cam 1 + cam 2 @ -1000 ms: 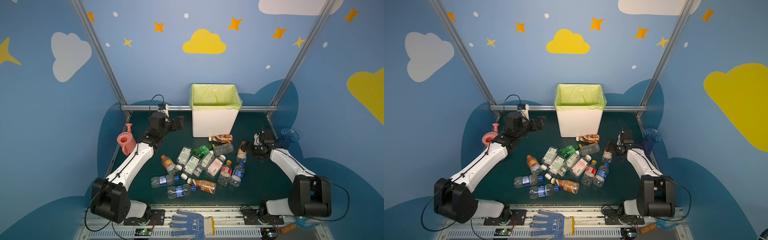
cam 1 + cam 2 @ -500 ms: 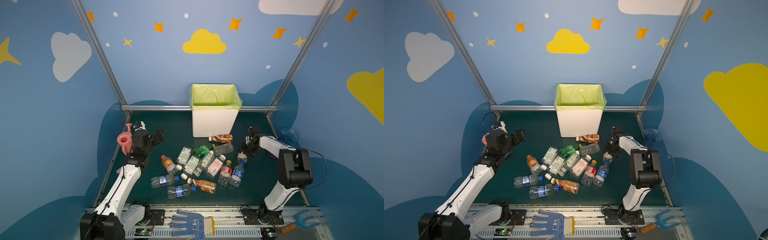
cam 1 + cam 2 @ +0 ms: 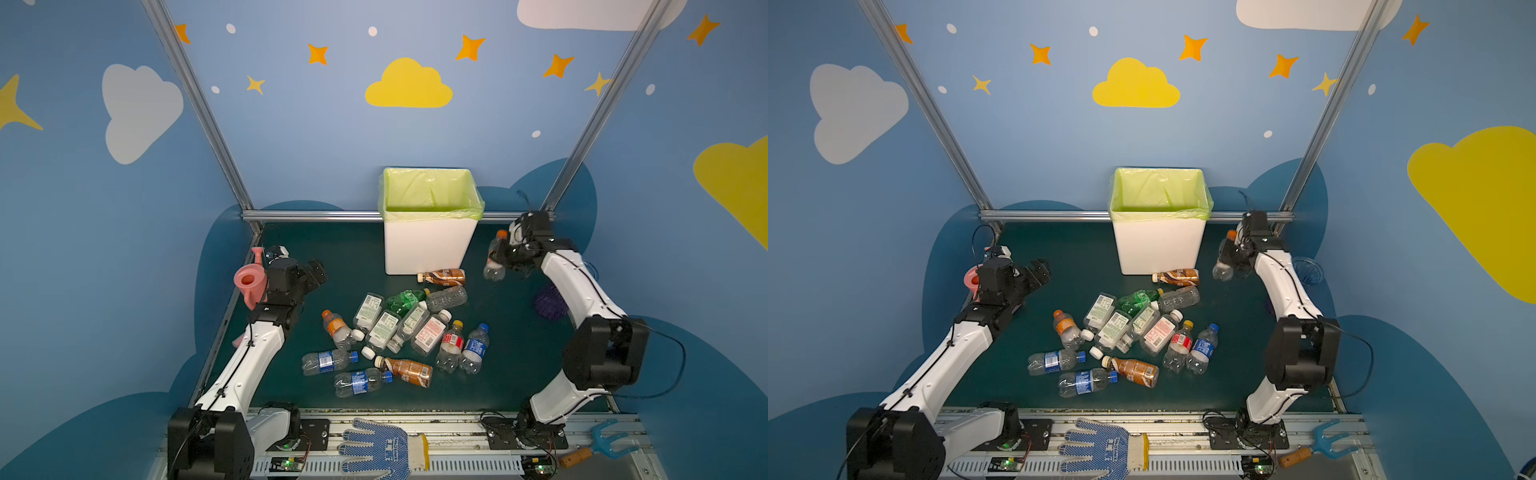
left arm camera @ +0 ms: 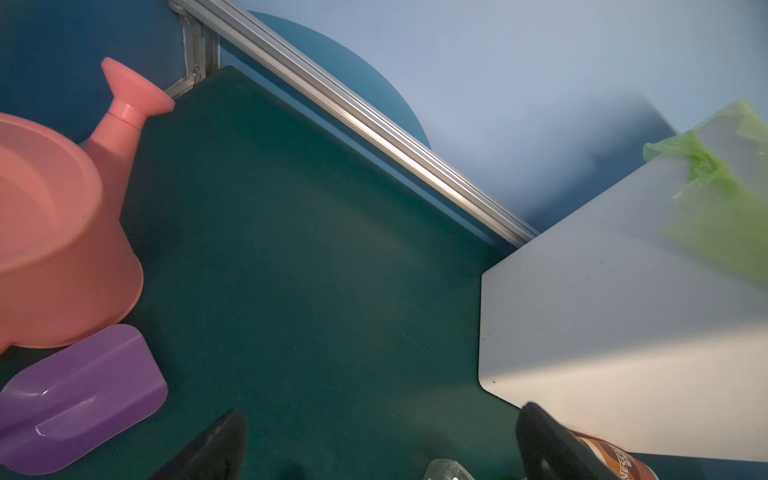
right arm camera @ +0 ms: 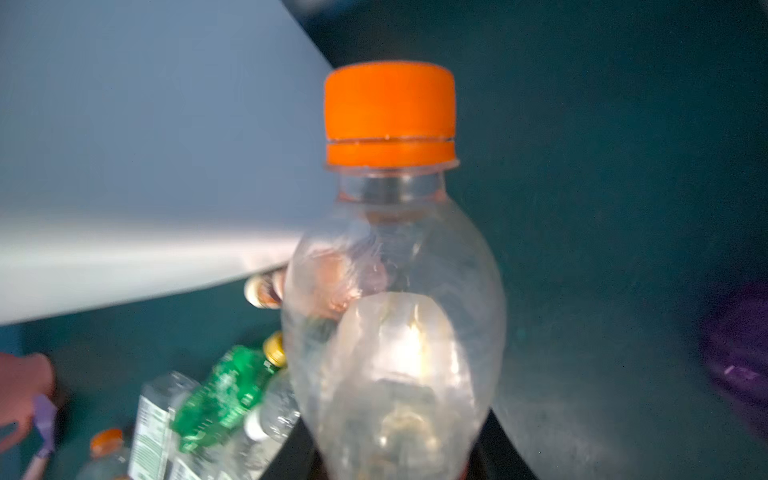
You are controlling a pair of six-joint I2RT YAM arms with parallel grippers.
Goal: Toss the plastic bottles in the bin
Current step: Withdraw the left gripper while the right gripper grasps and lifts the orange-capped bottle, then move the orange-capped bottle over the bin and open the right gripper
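Right hand [image 3: 505, 257] is clamped on a clear orange-capped bottle [image 3: 494, 268], held cap-up in the air, arm reaching forward, bin [image 3: 428, 249] just beside it. Left hand [image 3: 315, 273] hangs wide open and empty by the pink watering can [image 3: 249, 282].

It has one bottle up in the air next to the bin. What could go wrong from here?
The right gripper holds the clear orange-capped bottle by its thin, slick body, so it might slip out or crumple. The bottle hangs beside the bin, not over its opening, so a swing that is too low could bump the wall or snag the green liner.
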